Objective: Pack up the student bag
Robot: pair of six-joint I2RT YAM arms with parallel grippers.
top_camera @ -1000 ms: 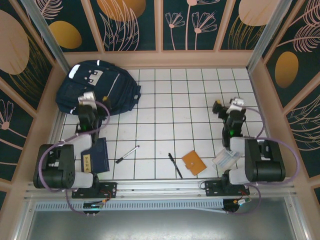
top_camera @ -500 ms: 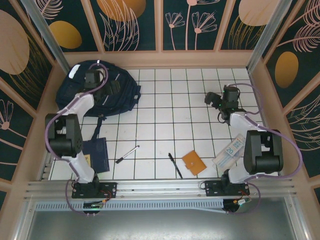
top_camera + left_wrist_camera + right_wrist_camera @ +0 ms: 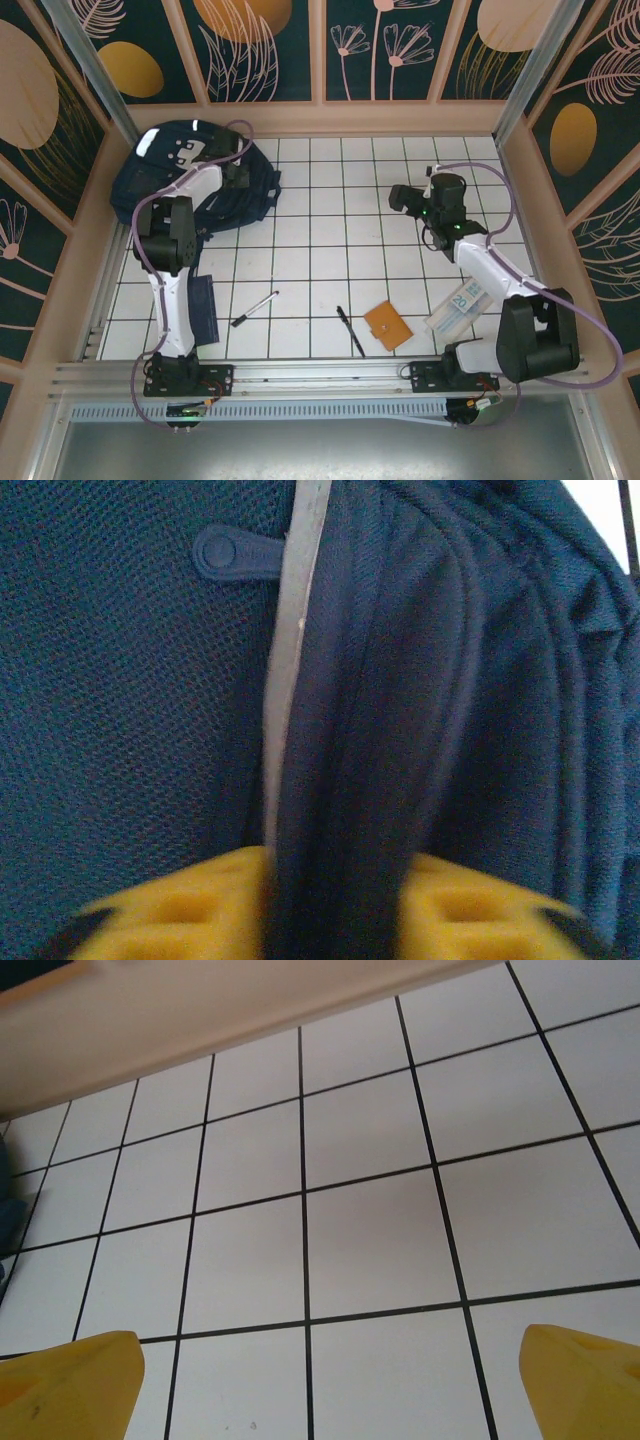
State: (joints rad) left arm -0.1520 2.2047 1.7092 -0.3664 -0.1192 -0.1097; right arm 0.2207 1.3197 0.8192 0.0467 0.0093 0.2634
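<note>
Student bag [image 3: 255,192]: lies at ten o'clock on the table [image 3: 350,250], in the back-left corner; nothing is seen packed yet.
Left gripper [image 3: 236,172]: has been lowered onto the bag; its jaws are now closed on a dark fabric fold [image 3: 340,780], judged a hold for opening the bag.
Right gripper [image 3: 405,197]: has been swung towards nine o'clock; its fingers [image 3: 65,1380] are held wide apart over bare table, nothing gripped.
Hidden: the bag's zip and opening cannot be made out; the left fingertips are cut off at the wrist view's lower edge.
</note>
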